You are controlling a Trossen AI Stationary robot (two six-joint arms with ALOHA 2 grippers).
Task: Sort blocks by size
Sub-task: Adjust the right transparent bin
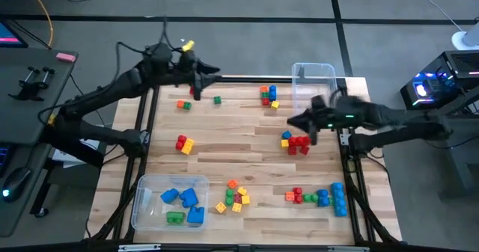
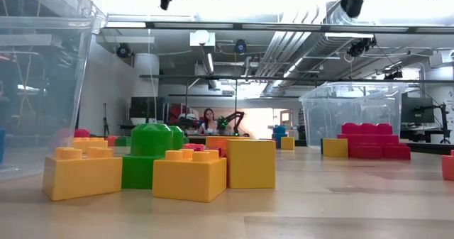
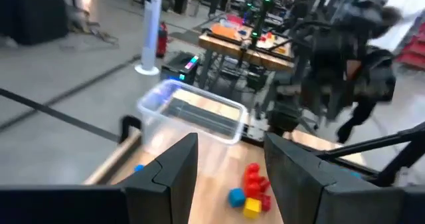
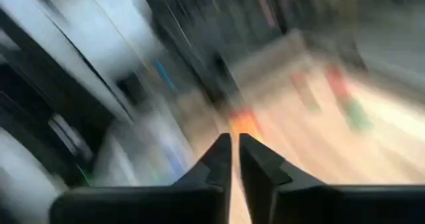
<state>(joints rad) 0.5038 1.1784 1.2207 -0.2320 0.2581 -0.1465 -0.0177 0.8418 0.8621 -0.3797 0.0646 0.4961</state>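
Blocks lie in loose groups on the wooden table: an orange one point(image 1: 183, 104) and a green one point(image 1: 217, 100) at the far left, red and yellow ones point(image 1: 184, 143), a stack point(image 1: 268, 95) at the far middle, a red, blue and yellow group point(image 1: 297, 141), a mixed cluster point(image 1: 234, 196) and a row point(image 1: 320, 197) near the front. My left gripper point(image 1: 197, 84) is open and empty above the far left of the table; its fingers also show in the left wrist view point(image 3: 229, 164). My right gripper point(image 1: 297, 122) hovers just beyond the red group, its fingers shut point(image 4: 235, 144); nothing shows between them.
A clear bin point(image 1: 168, 200) at the near left corner holds blue and green bricks. A second clear bin point(image 1: 313, 84) stands at the far right, close behind my right gripper. Bare wood lies in the table's middle point(image 1: 239, 143). A person sits in the room far behind point(image 2: 210, 118).
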